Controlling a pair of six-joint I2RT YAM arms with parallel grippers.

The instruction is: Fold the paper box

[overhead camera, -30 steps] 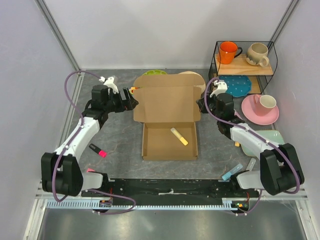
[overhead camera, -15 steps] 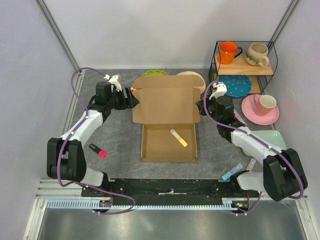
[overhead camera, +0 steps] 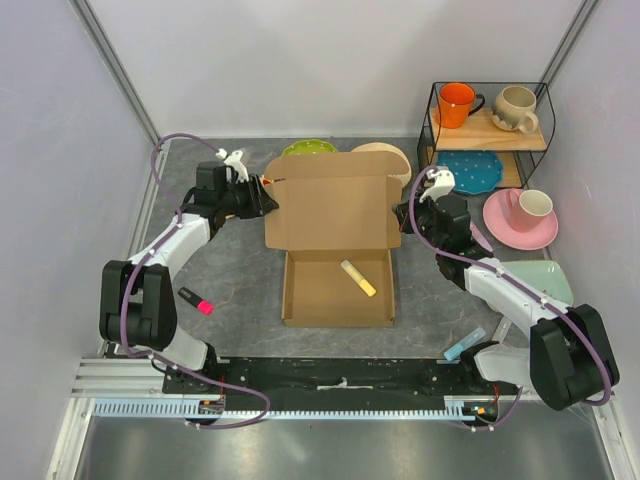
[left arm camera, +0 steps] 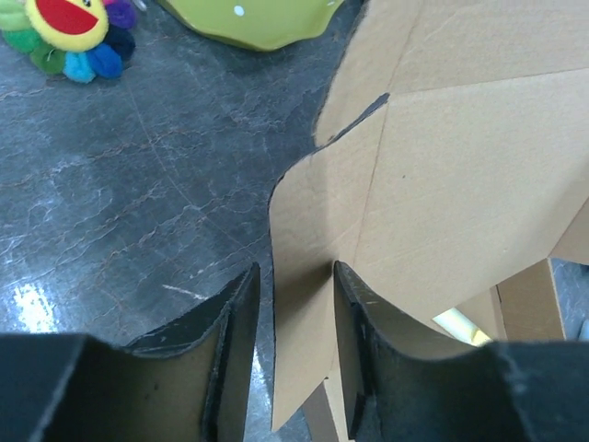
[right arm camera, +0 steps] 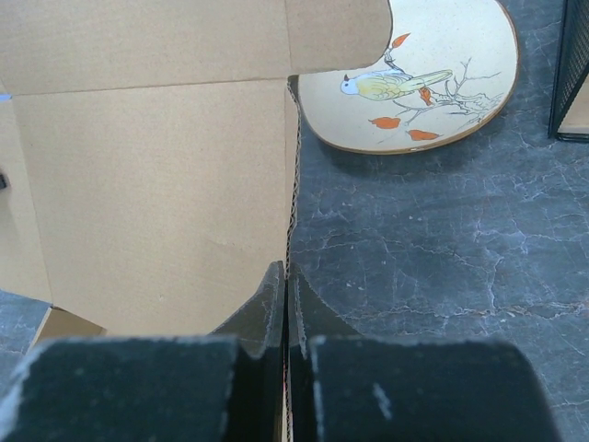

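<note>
The paper box point(overhead camera: 338, 295) is brown cardboard with its tray flat on the table and its lid point(overhead camera: 335, 212) raised behind it. A yellow marker point(overhead camera: 358, 274) lies in the tray. My left gripper point(overhead camera: 268, 193) is at the lid's left side. In the left wrist view the side flap point(left arm camera: 308, 304) stands between the fingers of this gripper point(left arm camera: 294, 276), with a gap on the left. My right gripper point(overhead camera: 402, 215) is at the lid's right edge. In the right wrist view this gripper point(right arm camera: 286, 276) is shut on the corrugated edge of the box point(right arm camera: 147, 184).
A green plate point(overhead camera: 308, 147) and a bird-painted plate point(right arm camera: 414, 74) lie behind the box. A wire rack point(overhead camera: 490, 130) at back right holds mugs and a blue plate. A pink plate with cup point(overhead camera: 520, 215), a pale green dish point(overhead camera: 540, 275) and loose markers point(overhead camera: 196, 301) are around.
My left gripper has moved in on the lid's left flap, and its jaws have narrowed around it. The right gripper stays shut on the lid's right edge.
</note>
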